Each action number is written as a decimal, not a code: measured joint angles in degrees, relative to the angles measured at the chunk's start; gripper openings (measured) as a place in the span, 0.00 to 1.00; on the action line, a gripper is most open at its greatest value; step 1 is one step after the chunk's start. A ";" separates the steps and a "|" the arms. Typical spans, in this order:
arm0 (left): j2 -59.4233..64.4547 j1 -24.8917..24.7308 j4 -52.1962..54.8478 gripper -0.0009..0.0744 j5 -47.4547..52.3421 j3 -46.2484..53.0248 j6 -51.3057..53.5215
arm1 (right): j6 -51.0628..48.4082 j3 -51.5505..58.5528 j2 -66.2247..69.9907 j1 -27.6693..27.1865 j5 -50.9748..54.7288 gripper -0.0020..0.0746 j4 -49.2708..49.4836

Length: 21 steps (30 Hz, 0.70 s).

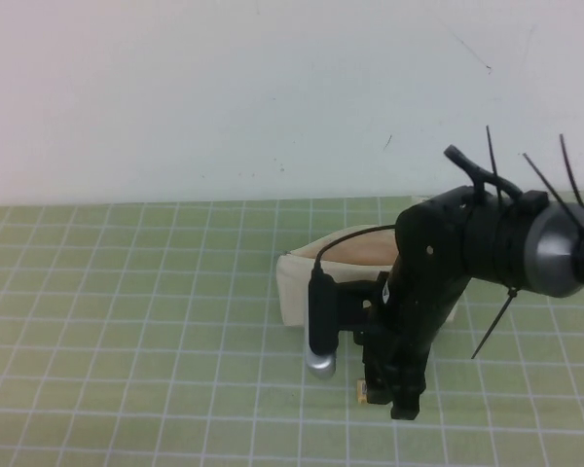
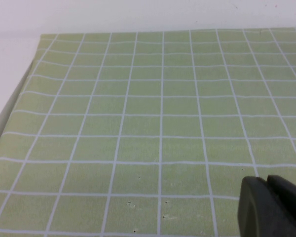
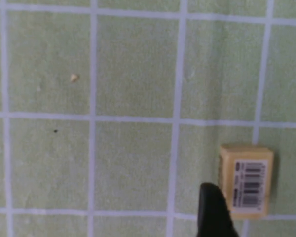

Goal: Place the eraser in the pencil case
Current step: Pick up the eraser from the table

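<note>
The eraser (image 3: 245,181), a small yellow-tan block with a barcode label on top, lies on the green grid mat. In the high view only a corner of it (image 1: 359,391) shows under the arm. My right gripper (image 3: 256,219) is open and lowered close to the eraser, which is not yet between the fingers. The cream pencil case (image 1: 300,284) lies just behind the gripper with its mouth open, partly hidden by the right arm. My left gripper (image 2: 267,186) is shut and empty above bare mat. It is not in the high view.
The green grid mat (image 1: 127,321) covers the table up to a white wall at the back. A small crumb (image 3: 74,77) lies on the mat near the eraser. The mat's edge (image 2: 10,123) shows in the left wrist view.
</note>
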 joint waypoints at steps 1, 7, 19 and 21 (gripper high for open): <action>0.00 0.00 0.00 0.01 0.00 0.00 0.00 | 0.13 0.00 0.45 0.00 -0.15 0.51 0.00; 0.00 0.00 0.00 0.01 0.00 0.00 0.00 | 1.21 0.00 2.60 0.00 -1.23 0.51 -1.24; 0.00 0.00 0.00 0.01 0.00 0.00 0.00 | 5.94 -0.40 4.00 0.00 -2.61 0.39 -1.57; 0.00 0.00 0.00 0.01 0.00 0.00 0.00 | 7.69 -1.73 4.13 0.00 -0.82 0.30 -1.57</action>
